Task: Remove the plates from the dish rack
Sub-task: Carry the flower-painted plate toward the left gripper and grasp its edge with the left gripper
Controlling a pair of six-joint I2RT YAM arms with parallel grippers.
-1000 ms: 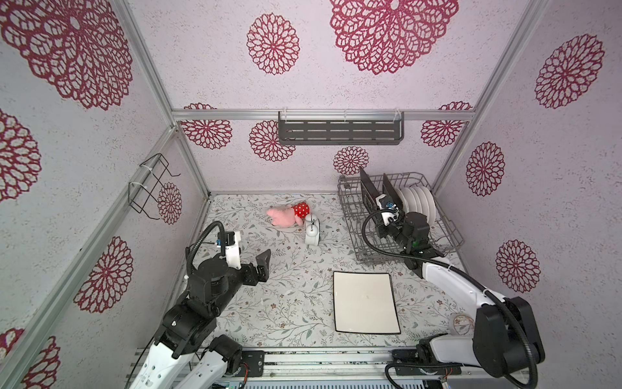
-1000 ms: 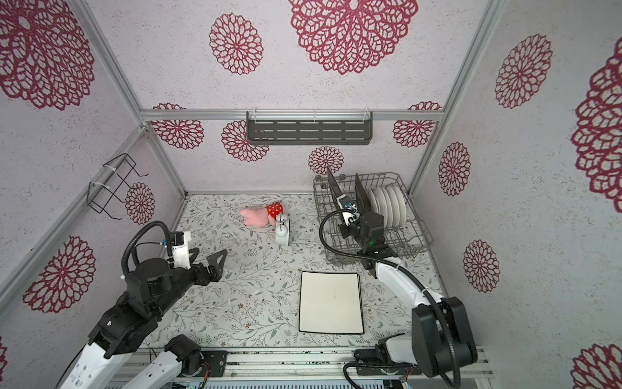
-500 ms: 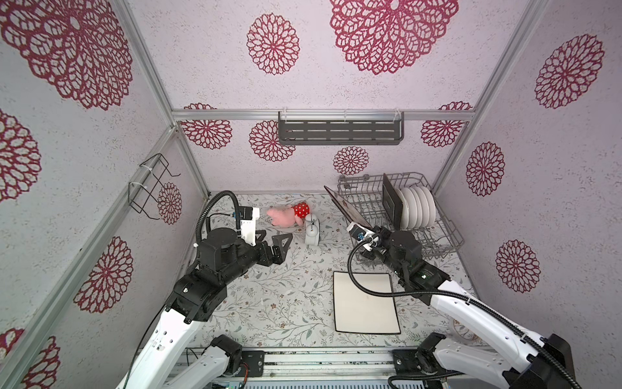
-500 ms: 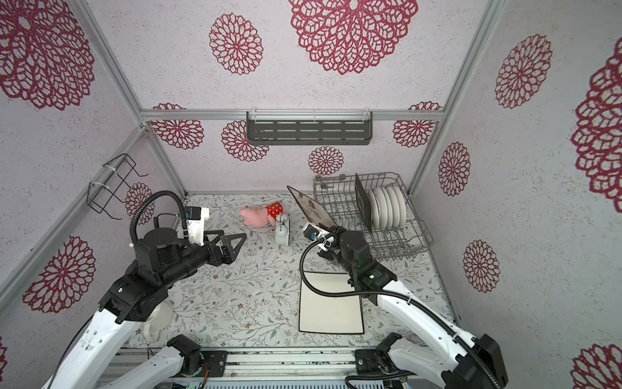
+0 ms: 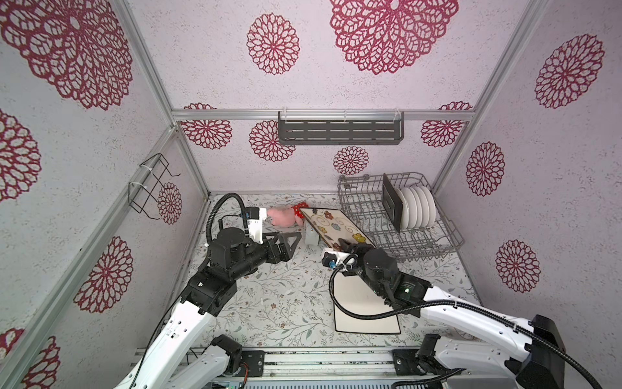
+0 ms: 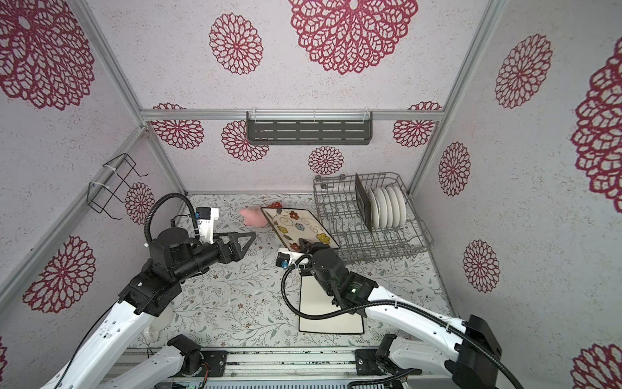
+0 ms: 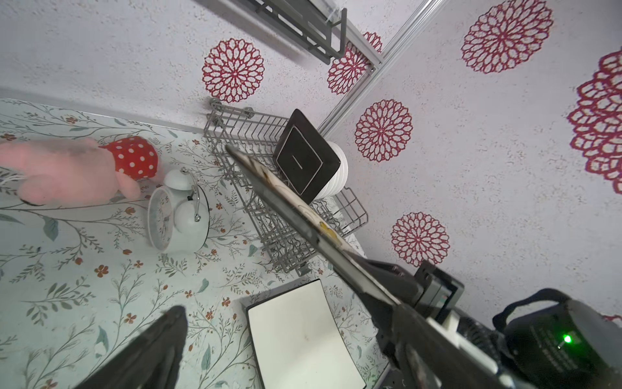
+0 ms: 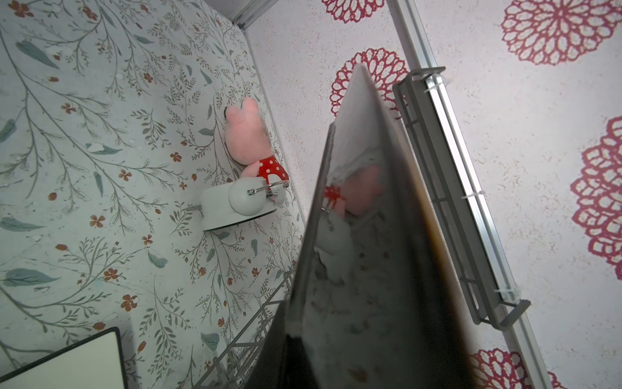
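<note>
Flowered plate (image 5: 336, 226) pinched at one edge by right fingers (image 5: 346, 243); stiff, glossy, probably slippery, breakable. Left fingers (image 5: 296, 236) spread, empty.

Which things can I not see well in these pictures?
- Round white plates: printed faces hidden in both top views, edge-on behind the dark square plate.
- Right gripper: its jaws are covered by the flowered plate they hold.
- Alarm clock: dial too small to read in the left wrist view.
</note>
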